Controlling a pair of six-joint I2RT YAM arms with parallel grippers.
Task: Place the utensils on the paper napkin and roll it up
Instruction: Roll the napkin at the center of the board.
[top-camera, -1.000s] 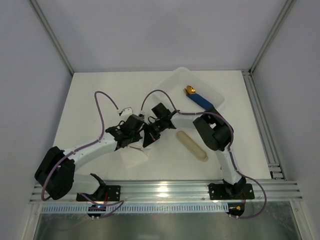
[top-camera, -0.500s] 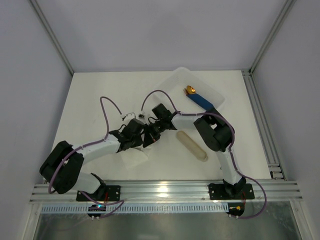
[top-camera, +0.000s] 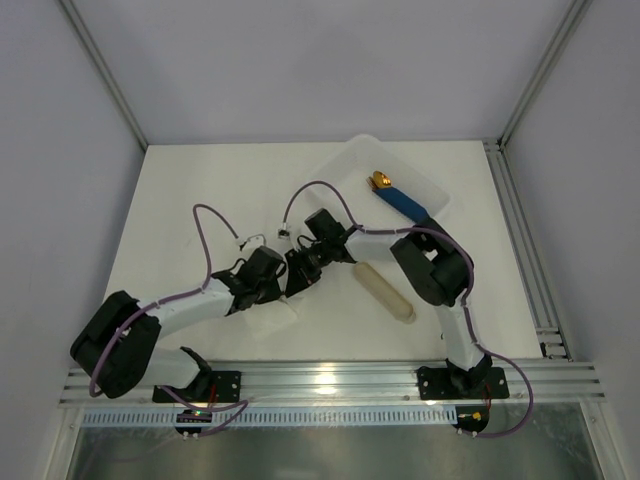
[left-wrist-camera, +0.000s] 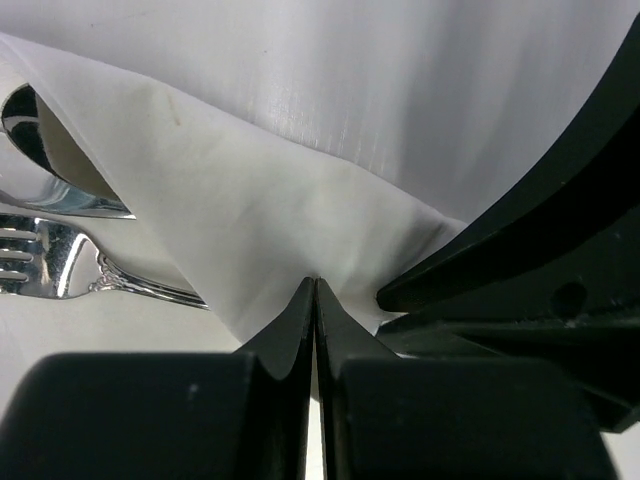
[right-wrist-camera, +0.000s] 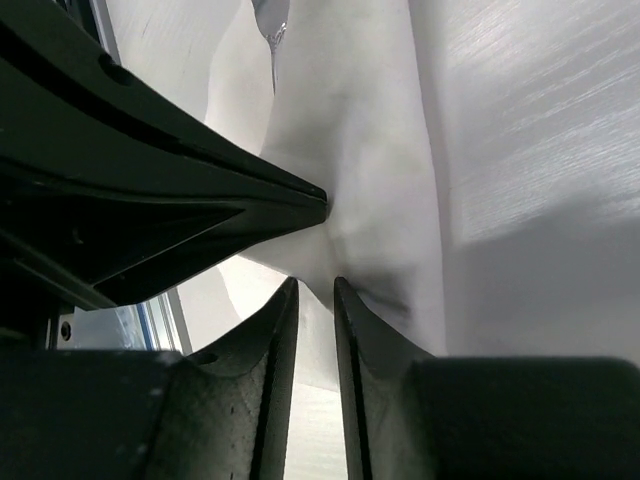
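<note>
Jaws of the left gripper (left-wrist-camera: 315, 292) are pressing flat together, pinching a folded edge of the paper napkin (left-wrist-camera: 250, 220). Those of the right gripper (right-wrist-camera: 312, 290) are standing a sliver apart at that fold; whether they are gripping I cannot tell. The utensils (left-wrist-camera: 55, 265) are lying partly under the napkin on the white desk (top-camera: 190, 190), inside pale walls. Compared with half a second ago, the left wrist is sitting slightly nearer the bases. Both arms are reaching inward, meeting mid-desk.

fork tines and spoon bowl of the utensils (left-wrist-camera: 50, 260) being cut off by left wrist view's edge, handles hiding under paper napkin (left-wrist-camera: 270, 230), napkin mostly hiding in top view beneath left claw (left-wrist-camera: 315, 300) and right claw (right-wrist-camera: 315, 290), right claw's grip being unclear
</note>
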